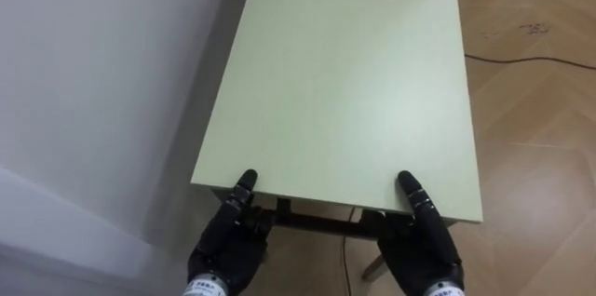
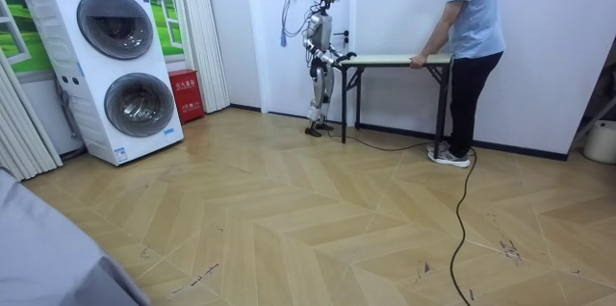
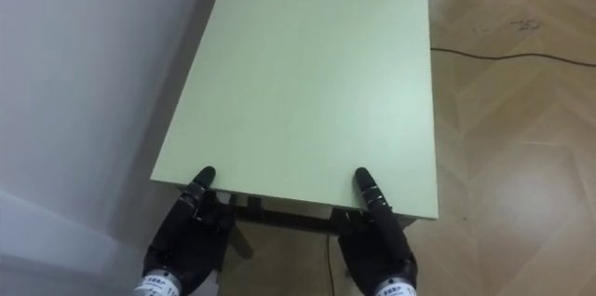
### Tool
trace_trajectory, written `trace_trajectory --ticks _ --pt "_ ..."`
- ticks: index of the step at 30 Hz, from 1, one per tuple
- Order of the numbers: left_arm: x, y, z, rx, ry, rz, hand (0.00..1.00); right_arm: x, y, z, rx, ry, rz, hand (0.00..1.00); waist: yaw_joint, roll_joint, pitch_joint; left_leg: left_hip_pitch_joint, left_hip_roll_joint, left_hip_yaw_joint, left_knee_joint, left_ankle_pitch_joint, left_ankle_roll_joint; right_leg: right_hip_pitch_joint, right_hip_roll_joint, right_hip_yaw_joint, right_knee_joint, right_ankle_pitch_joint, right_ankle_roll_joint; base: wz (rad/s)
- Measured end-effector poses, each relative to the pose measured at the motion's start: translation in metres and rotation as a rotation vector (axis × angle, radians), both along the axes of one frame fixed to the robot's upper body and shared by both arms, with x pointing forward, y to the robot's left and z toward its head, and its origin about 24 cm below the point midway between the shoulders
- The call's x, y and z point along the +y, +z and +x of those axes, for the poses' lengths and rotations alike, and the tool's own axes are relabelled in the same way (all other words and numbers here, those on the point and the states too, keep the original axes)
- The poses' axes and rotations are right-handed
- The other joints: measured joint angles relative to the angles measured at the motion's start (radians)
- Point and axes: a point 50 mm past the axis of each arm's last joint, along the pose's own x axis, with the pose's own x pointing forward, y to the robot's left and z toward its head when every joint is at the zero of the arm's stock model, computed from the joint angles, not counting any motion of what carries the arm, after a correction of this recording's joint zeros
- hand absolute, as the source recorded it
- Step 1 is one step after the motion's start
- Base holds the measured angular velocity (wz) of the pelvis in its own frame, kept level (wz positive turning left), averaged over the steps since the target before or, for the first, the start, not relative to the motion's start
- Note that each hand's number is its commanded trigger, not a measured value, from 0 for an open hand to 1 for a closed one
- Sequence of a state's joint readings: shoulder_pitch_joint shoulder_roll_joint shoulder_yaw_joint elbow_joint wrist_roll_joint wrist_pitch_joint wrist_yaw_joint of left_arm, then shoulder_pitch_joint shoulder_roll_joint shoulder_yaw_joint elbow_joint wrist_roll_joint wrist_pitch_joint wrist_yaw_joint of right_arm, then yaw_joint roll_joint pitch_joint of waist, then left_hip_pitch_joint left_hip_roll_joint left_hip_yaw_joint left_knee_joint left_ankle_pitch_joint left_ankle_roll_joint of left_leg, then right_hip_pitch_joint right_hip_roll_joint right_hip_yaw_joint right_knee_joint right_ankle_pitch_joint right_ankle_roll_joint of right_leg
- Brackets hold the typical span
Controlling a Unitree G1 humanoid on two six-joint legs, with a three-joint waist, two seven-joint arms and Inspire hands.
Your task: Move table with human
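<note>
As seen from the head, looked down the length of a pale green worktop (image 1: 345,82), bare on top. Clamped its near short edge with the left robot hand (image 1: 228,245) at the near left corner: thumb laid on the top face, fingers tucked under the edge beside the dark frame (image 1: 321,224). Clamped the same edge likewise with the right robot hand (image 1: 424,249) at the near right corner, thumb on top, palm below. Ran close beside a white wall (image 1: 93,73) along the worktop's left side; showed herringbone wood floor (image 1: 531,119) along its right side. In the room view, stood upright at one short end of the worktop, facing along it. Faced a person (image 2: 472,27) at the opposite short end, leaning slightly forward, one hand (image 2: 419,61) on that far edge. Placed well apart from the worktop, toward the room view's left: two stacked white washing machines (image 2: 115,70).
</note>
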State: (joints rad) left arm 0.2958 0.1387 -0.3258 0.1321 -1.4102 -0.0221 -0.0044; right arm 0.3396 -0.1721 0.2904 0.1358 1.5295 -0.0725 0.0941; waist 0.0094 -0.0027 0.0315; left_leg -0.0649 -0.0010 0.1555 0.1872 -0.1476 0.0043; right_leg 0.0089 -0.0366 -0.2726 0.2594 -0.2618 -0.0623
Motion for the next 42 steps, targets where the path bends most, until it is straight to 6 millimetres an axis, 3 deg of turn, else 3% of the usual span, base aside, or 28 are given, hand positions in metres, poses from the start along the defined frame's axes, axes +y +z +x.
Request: trace_trajectory --ticks 2,3,4,5,6,7,8,10,12,16,33,34,35,40,42 --pt "0.001 -0.002 -0.001 0.009 0.004 0.001 1.0 0.0 -0.002 -0.001 0.01 0.002 -0.001 1.0 0.005 0.0 0.0 0.021 0.006 -0.01 -0.014 0.001 -0.001 -0.002 0.003 -0.001 0.026 0.002 0.005 -0.09" --pt "0.001 -0.005 -0.003 0.02 0.007 0.003 1.0 0.0 -0.005 -0.003 0.025 0.003 -0.005 1.0 0.012 0.003 0.0009 0.044 0.018 -0.075 -0.025 0.003 -0.003 -0.033 0.005 0.003 0.098 -0.001 0.03 -0.49" --pt "0.003 -0.009 -0.005 0.029 0.014 0.008 1.0 0.002 -0.009 -0.004 0.042 0.011 -0.006 1.0 0.031 0.005 -0.0033 0.052 0.028 -0.17 -0.021 0.003 -0.004 -0.066 0.004 0.04 0.07 -0.009 0.053 -0.66" --pt "0.005 -0.009 -0.007 0.025 0.025 0.006 1.0 0.003 -0.008 -0.002 0.037 0.025 -0.011 1.0 0.039 0.001 -0.0054 0.049 0.027 -0.192 -0.017 -0.003 -0.014 -0.08 -0.008 0.059 0.002 0.016 0.042 -0.67" --pt "0.007 -0.013 -0.01 0.036 0.036 0.0 1.0 0.003 -0.008 0.001 0.032 0.039 -0.037 1.0 0.038 0.03 -0.0113 0.04 0.048 -0.209 -0.012 -0.026 -0.044 -0.08 0.001 0.03 0.012 0.07 0.019 -0.29" --pt "0.006 -0.014 -0.011 0.042 0.036 -0.005 1.0 0.002 -0.009 0.0 0.034 0.038 -0.037 1.0 0.031 0.032 -0.012 0.04 0.05 -0.195 -0.012 -0.027 -0.051 -0.079 0.001 0.013 0.013 0.07 0.018 0.05" --pt "0.006 -0.015 -0.012 0.047 0.031 -0.004 1.0 0.003 -0.009 -0.001 0.039 0.039 -0.035 1.0 0.017 0.031 -0.011 0.042 0.054 -0.153 -0.023 -0.029 -0.054 -0.066 0.004 0.01 0.011 0.07 0.018 0.44" --pt "0.005 -0.016 -0.008 0.045 -0.002 0.025 1.0 -0.001 -0.015 -0.004 0.061 0.027 -0.038 1.0 -0.019 0.008 -0.0083 0.054 0.059 -0.06 -0.039 -0.012 -0.041 -0.029 0.007 0.059 -0.01 0.069 0.02 0.68" --pt "0.006 -0.016 -0.008 0.043 -0.006 0.038 1.0 -0.001 -0.017 -0.006 0.069 0.016 -0.03 1.0 -0.028 -0.006 -0.0078 0.072 0.055 -0.053 -0.041 -0.009 -0.037 -0.014 0.01 0.09 -0.018 0.07 0.029 0.19" --pt "0.01 -0.017 -0.009 0.048 -0.02 0.057 1.0 -0.001 -0.018 -0.007 0.077 0.023 -0.029 1.0 -0.026 -0.006 -0.0061 0.089 0.032 -0.045 -0.041 -0.011 -0.036 0.011 0.004 0.093 -0.041 0.074 0.036 -0.12" --pt "0.014 -0.03 -0.012 0.041 -0.048 0.054 1.0 0.0 -0.026 -0.008 0.088 0.033 -0.037 1.0 -0.032 -0.004 -0.0028 0.13 0.029 -0.041 -0.042 -0.011 -0.036 0.06 0.003 0.105 -0.058 0.073 0.037 0.0" --pt "0.015 -0.033 -0.012 0.042 -0.052 0.054 0.56 0.001 -0.028 -0.008 0.094 0.033 -0.035 0.4 -0.032 -0.005 -0.0038 0.132 0.029 -0.041 -0.041 -0.011 -0.036 0.063 0.004 0.104 -0.058 0.073 0.037 0.04" --pt "0.015 -0.034 -0.012 0.042 -0.055 0.054 0.0 0.001 -0.029 -0.008 0.095 0.033 -0.034 0.0 -0.032 -0.006 -0.0045 0.132 0.029 -0.041 -0.041 -0.011 -0.036 0.063 0.004 0.104 -0.058 0.073 0.037 0.0" --pt "0.015 -0.038 -0.005 0.044 -0.065 0.061 0.0 -0.002 -0.036 -0.001 0.075 0.061 -0.075 0.0 -0.032 0.0 -0.0051 0.128 0.028 -0.038 -0.041 -0.019 -0.024 0.06 0.005 0.102 -0.059 0.068 0.046 0.0" --pt "0.018 -0.042 -0.004 0.043 -0.097 0.128 0.0 -0.009 -0.041 -0.002 0.07 0.1 -0.154 0.0 -0.032 0.018 -0.0137 0.128 0.026 -0.032 -0.039 -0.026 -0.02 0.06 0.004 0.102 -0.06 0.065 0.05 -0.07"
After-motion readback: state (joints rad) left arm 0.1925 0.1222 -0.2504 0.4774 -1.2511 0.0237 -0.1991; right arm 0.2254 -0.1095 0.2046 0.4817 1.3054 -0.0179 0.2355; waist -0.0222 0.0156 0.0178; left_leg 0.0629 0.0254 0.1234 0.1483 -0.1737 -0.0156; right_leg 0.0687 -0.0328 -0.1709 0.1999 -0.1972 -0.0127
